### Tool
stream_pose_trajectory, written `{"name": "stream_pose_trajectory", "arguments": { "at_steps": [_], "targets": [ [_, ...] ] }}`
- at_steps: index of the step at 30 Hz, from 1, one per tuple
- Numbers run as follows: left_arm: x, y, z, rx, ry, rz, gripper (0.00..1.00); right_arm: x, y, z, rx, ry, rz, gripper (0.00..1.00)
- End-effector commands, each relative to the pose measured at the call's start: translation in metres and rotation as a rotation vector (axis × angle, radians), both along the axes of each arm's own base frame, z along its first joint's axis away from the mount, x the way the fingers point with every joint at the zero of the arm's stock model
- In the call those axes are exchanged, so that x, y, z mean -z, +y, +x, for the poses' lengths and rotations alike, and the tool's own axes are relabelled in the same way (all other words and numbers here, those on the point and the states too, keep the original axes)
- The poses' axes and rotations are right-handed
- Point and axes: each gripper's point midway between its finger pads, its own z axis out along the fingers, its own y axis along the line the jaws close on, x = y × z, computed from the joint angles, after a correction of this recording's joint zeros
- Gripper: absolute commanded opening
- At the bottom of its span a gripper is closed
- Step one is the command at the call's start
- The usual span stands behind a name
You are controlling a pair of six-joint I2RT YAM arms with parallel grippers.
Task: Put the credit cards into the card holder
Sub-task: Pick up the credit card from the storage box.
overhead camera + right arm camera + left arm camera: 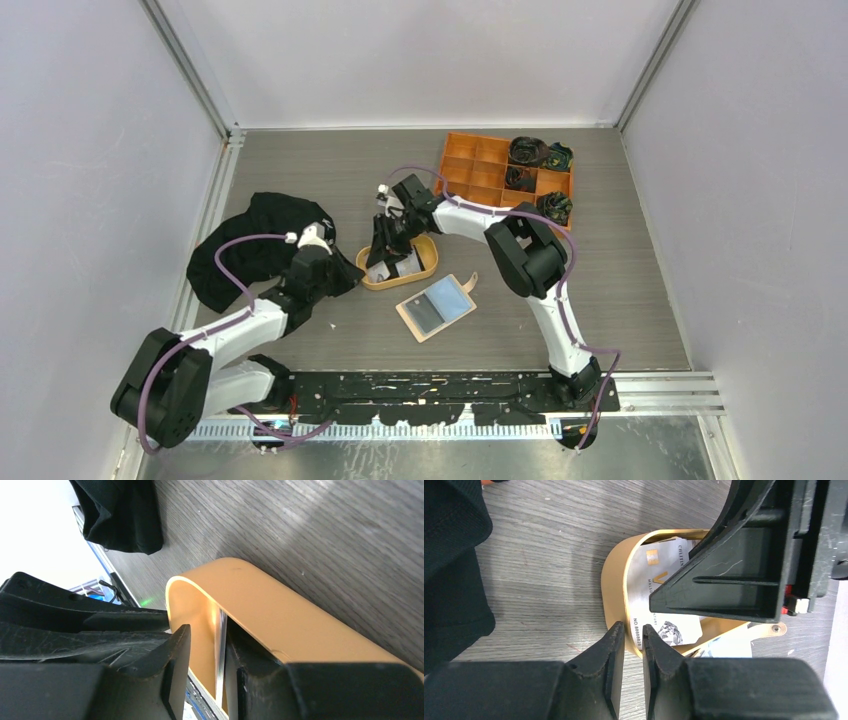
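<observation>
Tan oval tray [428,270] at centre holds one light card [639,595] between the right gripper [206,640]'s parted jaws, the left gripper [634,630] nearly closed at its rim, grip unclear, while one dark card [432,306] lies on the open card holder [408,315] below.

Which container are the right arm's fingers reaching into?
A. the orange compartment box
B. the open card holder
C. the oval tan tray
C: the right fingers are down inside the oval tan tray, one on either side of a light card standing on edge, apart from the orange compartment box and the card holder.
</observation>
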Motion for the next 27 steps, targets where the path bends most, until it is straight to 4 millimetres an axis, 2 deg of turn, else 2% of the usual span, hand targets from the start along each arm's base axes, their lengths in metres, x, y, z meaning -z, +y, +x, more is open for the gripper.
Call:
{"name": "stream_pose_trajectory", "arguments": {
  "at_steps": [1,12,18,27],
  "targets": [
    [-0.026,-0.008,0.006,0.018,-0.092,-0.057,0.22,-0.017,0.002,0.008,-0.006,-0.044,0.018,0.33],
    [-0.047,0.005,-0.016,0.013,-0.155,-0.078,0.31,-0.043,-0.009,0.014,0.003,-0.038,0.093,0.17],
    [-0.044,0.008,-0.035,0.043,-0.172,-0.117,0.32,-0.049,-0.021,0.017,0.009,-0.010,0.131,0.19],
    [-0.048,0.006,-0.050,0.074,-0.194,-0.170,0.33,-0.051,-0.036,0.022,0.028,0.008,0.141,0.21]
  ]
}}
